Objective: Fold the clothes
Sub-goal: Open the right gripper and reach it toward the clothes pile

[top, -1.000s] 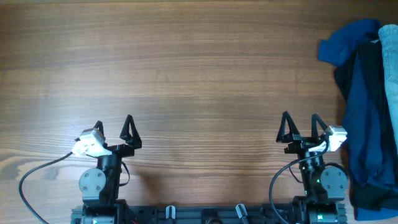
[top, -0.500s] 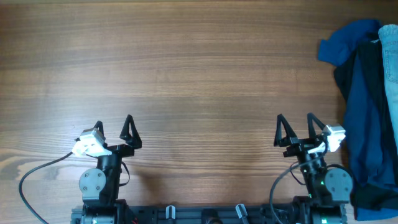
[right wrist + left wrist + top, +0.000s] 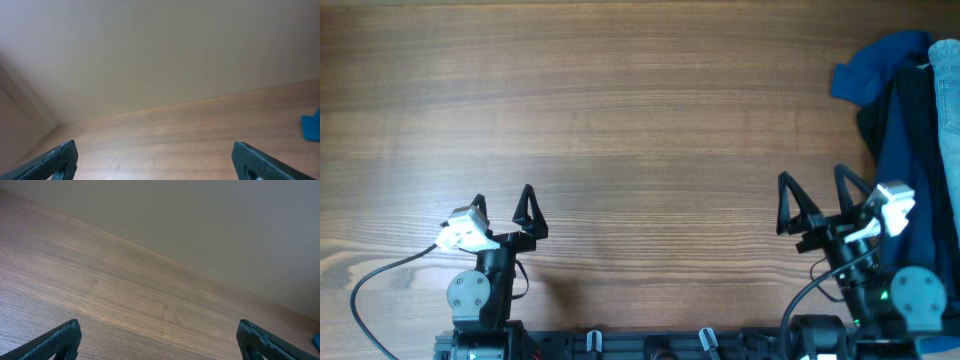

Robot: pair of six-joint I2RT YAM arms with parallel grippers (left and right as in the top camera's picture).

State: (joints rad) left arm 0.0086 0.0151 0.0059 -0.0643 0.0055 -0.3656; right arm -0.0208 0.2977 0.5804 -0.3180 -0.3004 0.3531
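Swinging rightward since the earlier frame, the right gripper [image 3: 830, 200], jaws apart and empty, nears the heap where what seems the light blue denim jeans [image 3: 950, 110] lie at the tabletop's right edge

No legible text — none anywhere

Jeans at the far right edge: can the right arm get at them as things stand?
Probably yes. The right gripper is open and empty, beside the clothes pile. Only a strip of the light jeans shows at the frame edge, beyond the dark blue garment, which it would likely have to reach over.
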